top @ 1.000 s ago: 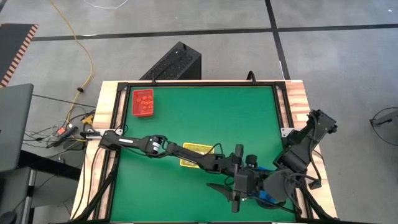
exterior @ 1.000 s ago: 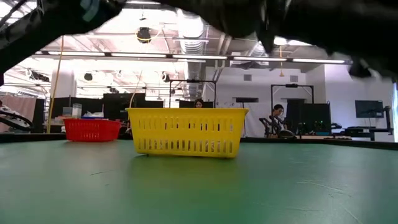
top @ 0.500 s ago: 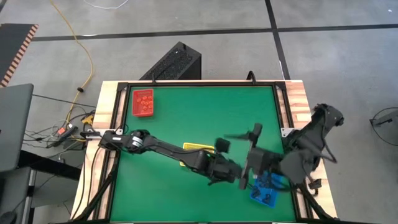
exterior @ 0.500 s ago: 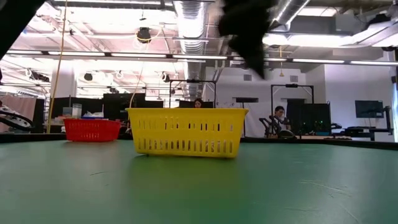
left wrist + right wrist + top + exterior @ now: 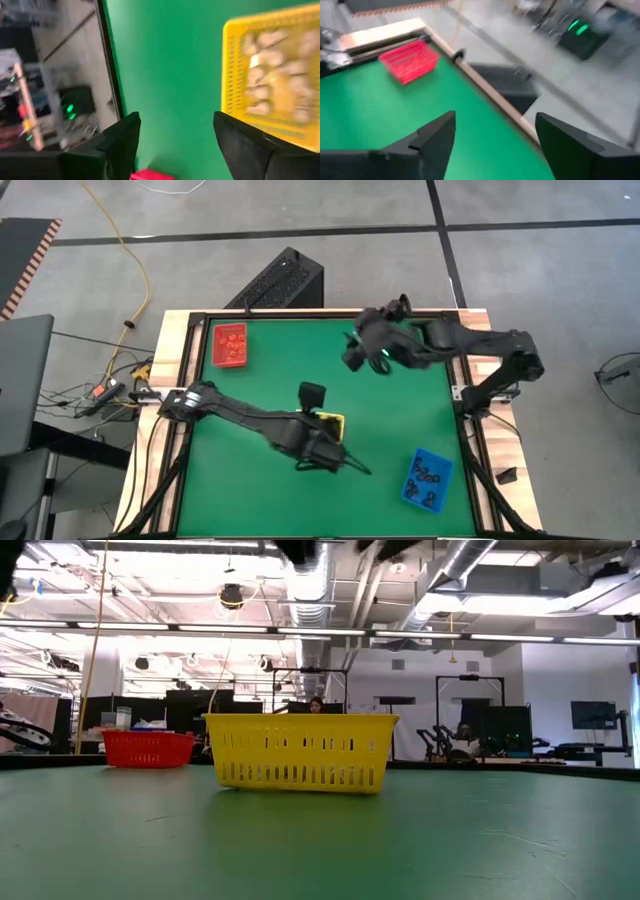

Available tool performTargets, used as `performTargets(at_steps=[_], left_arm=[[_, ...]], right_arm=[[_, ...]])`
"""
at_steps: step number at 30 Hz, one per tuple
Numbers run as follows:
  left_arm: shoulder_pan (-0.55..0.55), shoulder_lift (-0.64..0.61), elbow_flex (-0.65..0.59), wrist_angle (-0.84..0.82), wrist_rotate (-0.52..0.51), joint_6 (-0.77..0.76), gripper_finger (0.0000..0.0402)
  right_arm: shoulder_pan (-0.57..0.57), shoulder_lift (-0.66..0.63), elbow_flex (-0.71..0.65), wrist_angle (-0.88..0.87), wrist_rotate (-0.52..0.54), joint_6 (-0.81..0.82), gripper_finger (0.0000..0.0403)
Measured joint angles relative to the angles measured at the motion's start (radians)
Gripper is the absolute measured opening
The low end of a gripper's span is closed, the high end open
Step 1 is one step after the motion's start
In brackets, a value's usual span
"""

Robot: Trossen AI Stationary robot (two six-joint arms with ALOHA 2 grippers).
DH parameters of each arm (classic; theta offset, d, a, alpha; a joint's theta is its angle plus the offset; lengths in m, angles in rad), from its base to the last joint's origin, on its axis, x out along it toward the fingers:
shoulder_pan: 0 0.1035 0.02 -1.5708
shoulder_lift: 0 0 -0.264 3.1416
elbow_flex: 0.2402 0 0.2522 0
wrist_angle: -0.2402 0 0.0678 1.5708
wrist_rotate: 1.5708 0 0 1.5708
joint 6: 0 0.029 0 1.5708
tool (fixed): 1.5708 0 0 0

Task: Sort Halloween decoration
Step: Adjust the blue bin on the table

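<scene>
The yellow tray [image 5: 330, 423] holds cream-white trinkets [image 5: 272, 75], and my left gripper [image 5: 338, 460] hovers open just near of it, touching nothing; its fingers [image 5: 175, 120] show wide apart in the left wrist view. The red tray [image 5: 230, 345] at the far left corner holds orange trinkets. The blue tray [image 5: 427, 478] at the near right holds black trinkets. My right gripper [image 5: 362, 345] is open above the table's far middle, pointing left toward the red tray [image 5: 410, 60], its fingers [image 5: 495, 117] holding nothing.
Green mat [image 5: 260, 380] lies bare between the trays. A black frame and wooden rim [image 5: 175, 360] border the table. In the low view the yellow tray [image 5: 300, 752] stands mid-table with the red tray [image 5: 147, 748] behind on the left. A black box [image 5: 285, 280] sits beyond the far edge.
My left gripper was by the blue tray at the near right, my right gripper to the left of it. My left gripper has drawn back toward the table's left, ending beside the yellow tray. My right arm has swung up and away to the far edge, turning toward the left. The blue tray now shows uncovered.
</scene>
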Motion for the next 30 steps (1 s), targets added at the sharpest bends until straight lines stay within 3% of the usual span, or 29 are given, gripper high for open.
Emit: performTargets(at_steps=[3, 6, 12, 14, 20, 25, 30], left_arm=[[-0.048, -0.133, -0.032, 0.01, -0.011, -0.028, 0.0224], [-0.095, -0.295, -0.094, 0.015, -0.083, -0.078, 0.02], [-0.137, -0.655, -0.341, 0.117, -0.201, -0.184, 0.0141], [-0.137, -0.779, -0.474, 0.188, -0.207, -0.189, 0.0113], [-0.101, -1.13, -0.966, 0.532, -0.185, -0.13, 0.0011], [-0.047, -1.38, -1.33, 0.822, -0.128, -0.078, 0.0002], [-0.013, -1.562, -1.561, 1.007, -0.085, -0.072, 0.0]], right_arm=[[-0.077, 0.033, -0.045, 0.067, -0.181, 0.014, 0.0272], [-0.09, 0.083, -0.059, 0.049, -0.284, 0.034, 0.0217], [-0.019, 0.205, -0.059, -0.043, -0.493, 0.072, 0.0053], [0.042, 0.234, -0.059, -0.091, -0.525, 0.112, 0.002], [0.275, 0.294, -0.059, -0.279, -0.557, 0.273, 0.0029], [0.449, 0.286, -0.166, -0.219, -0.579, 0.461, 0.0019], [0.547, 0.292, -0.336, -0.075, -0.632, 0.617, 0.0019]])
